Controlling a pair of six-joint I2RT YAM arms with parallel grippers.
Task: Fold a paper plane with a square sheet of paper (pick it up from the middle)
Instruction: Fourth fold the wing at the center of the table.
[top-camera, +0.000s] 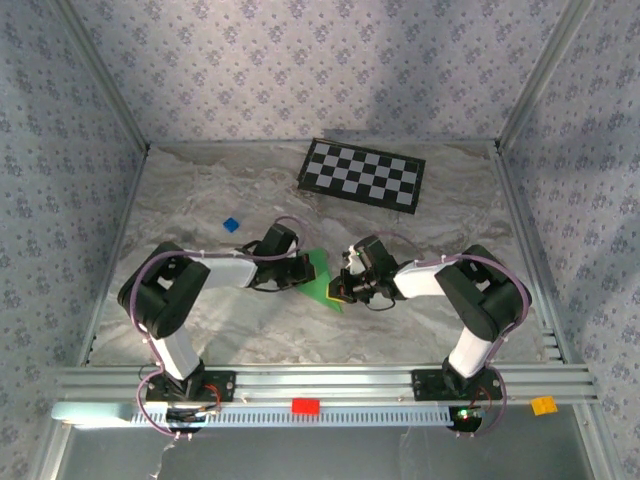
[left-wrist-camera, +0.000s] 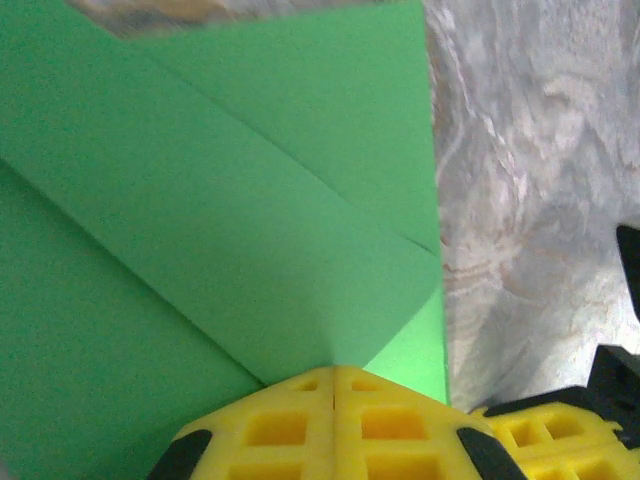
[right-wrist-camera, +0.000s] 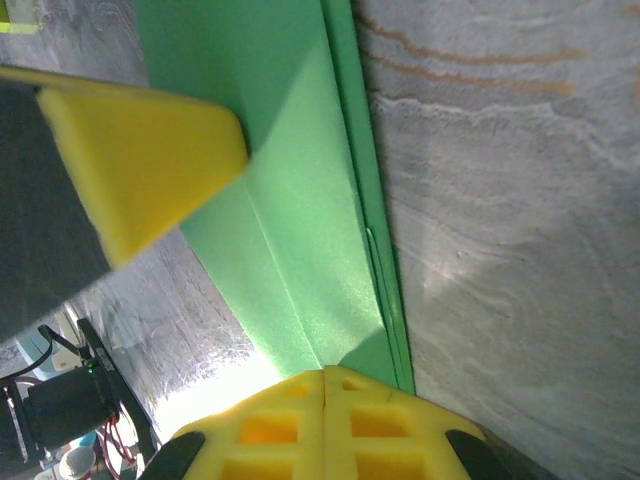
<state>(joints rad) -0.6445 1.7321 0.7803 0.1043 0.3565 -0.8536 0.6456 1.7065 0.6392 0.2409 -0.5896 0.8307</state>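
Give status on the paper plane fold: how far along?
Done: the bright green paper sheet already carries diagonal flaps and creases, narrowing to a point in the top view. In hand: the left gripper and right gripper, both shut, rest their tips on it. Left: it looks like a broad wedge, not a slim dart, so more folds remain.

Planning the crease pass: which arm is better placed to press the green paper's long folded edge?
Probably the right arm: its shut jaws sit at the paper's folded edge; the left arm's over inner flaps.
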